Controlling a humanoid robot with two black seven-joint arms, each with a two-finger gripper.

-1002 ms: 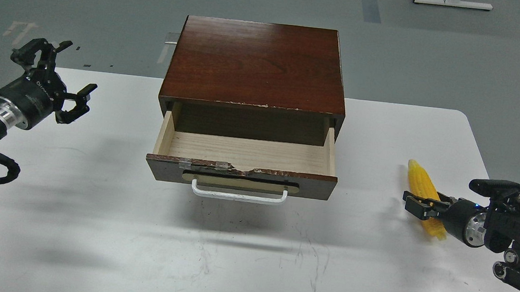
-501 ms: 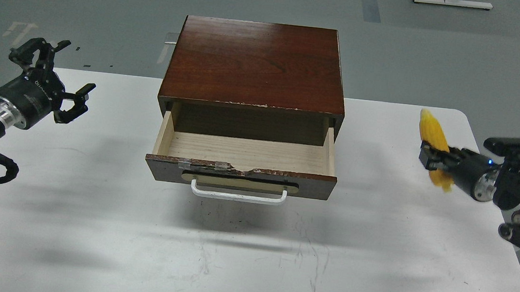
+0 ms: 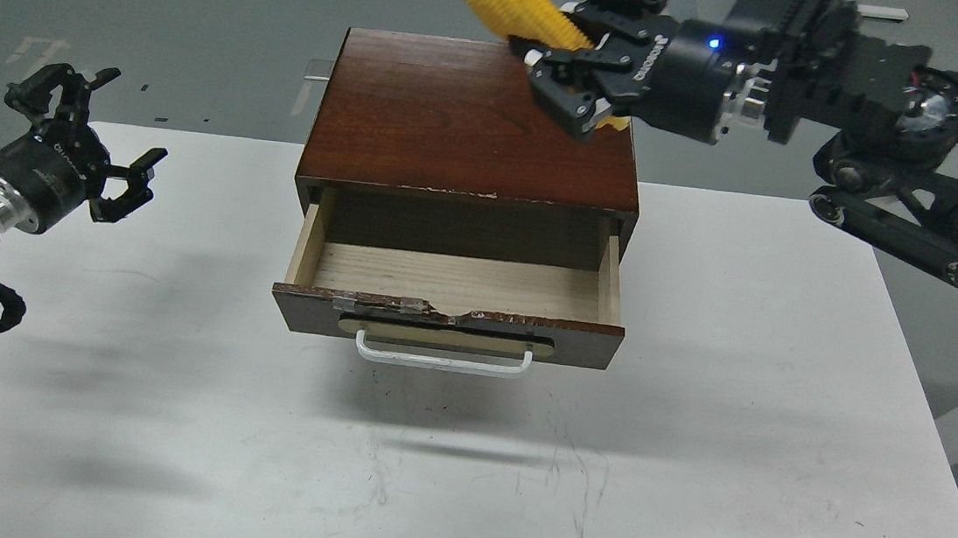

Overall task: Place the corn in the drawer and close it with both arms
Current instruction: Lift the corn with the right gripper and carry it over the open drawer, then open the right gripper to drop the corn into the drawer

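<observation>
The corn [image 3: 513, 4] is held high in the air by the right gripper [image 3: 570, 67], whose fingers are pinched on the cob's thick end; it hangs over the rear right of the cabinet top [image 3: 458, 118], well above the open drawer [image 3: 452, 280]. The left gripper [image 3: 96, 140] is held over the table [image 3: 163, 449] to the left of the cabinet, its fingers spread, gripping nothing.

Step in hand, as judged: carrying the corn to the drawer. To do it well, the cob should be brought forward and down over the pale wood floor of the drawer, kept clear of the cabinet's front edge and the chipped drawer front, and let go low so it does not bounce out.

The cob's long axis runs diagonally, tapered tip up and to the left, thick end down and right in the grip. It would best be turned to lie along the drawer's width, parallel to the white handle [image 3: 442, 359], before release.
</observation>
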